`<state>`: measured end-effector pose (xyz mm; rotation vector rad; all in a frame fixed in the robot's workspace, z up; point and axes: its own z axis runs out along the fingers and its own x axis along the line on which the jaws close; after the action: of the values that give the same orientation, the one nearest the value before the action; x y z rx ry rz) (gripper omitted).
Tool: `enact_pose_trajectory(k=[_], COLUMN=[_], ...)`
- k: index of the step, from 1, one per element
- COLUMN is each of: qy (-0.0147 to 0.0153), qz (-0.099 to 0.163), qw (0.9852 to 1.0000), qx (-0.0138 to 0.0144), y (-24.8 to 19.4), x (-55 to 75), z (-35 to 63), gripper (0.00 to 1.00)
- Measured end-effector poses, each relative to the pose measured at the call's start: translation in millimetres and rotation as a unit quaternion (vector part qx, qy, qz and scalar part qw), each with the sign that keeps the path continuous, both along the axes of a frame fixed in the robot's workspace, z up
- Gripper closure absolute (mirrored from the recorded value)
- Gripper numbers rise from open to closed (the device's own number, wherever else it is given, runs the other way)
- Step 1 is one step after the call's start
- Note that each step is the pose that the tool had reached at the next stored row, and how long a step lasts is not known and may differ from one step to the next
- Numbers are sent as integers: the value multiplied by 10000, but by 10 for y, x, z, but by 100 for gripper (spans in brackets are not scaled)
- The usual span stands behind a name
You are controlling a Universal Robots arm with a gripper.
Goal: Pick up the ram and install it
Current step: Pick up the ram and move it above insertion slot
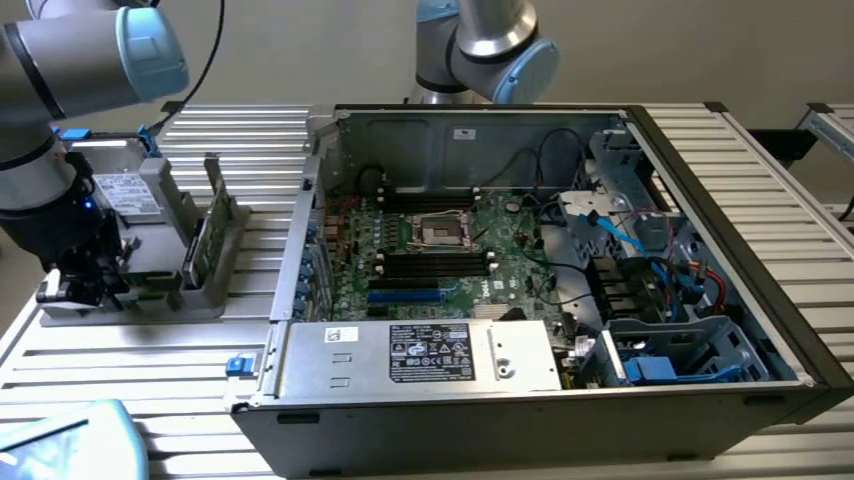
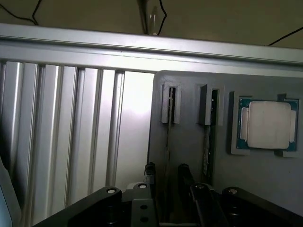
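The ram [image 1: 210, 225] stands upright on its edge in a grey holder [image 1: 200, 292] at the exterior view's left, outside the computer case. In the wrist view the ram [image 2: 167, 127] appears edge-on as a thin line in one slot of the holder [image 2: 189, 101]. A second stick [image 2: 207, 142] stands in the slot beside it. My gripper [image 2: 167, 171] is open, one dark finger [image 2: 150, 172] on each side of the ram's line, with gaps showing. In the exterior view the gripper [image 1: 83, 285] hangs at the holder's left end.
A square silver processor [image 2: 267, 125] lies in a recess of the holder. A silver drive [image 1: 127, 190] with a white label sits at the holder's back. The open computer case [image 1: 787, 330] lies to the right, with its motherboard memory slots [image 1: 427, 262] exposed. Ribbed aluminium table [image 1: 147, 350] runs underneath.
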<state>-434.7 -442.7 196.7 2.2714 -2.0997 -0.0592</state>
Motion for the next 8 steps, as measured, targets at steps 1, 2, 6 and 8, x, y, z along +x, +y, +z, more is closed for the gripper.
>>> enact_pose_trajectory(k=[1,2,6,8], qy=[-1,-3,-9,-10], qz=[-1,-3,-21,-34], qw=[10000,10000,10000,10000], qx=[0,1,20,31], y=[0,0,1,2], x=[0,0,2,5], z=[-11,-17,-36,-40], gripper=[67,67,67,67])
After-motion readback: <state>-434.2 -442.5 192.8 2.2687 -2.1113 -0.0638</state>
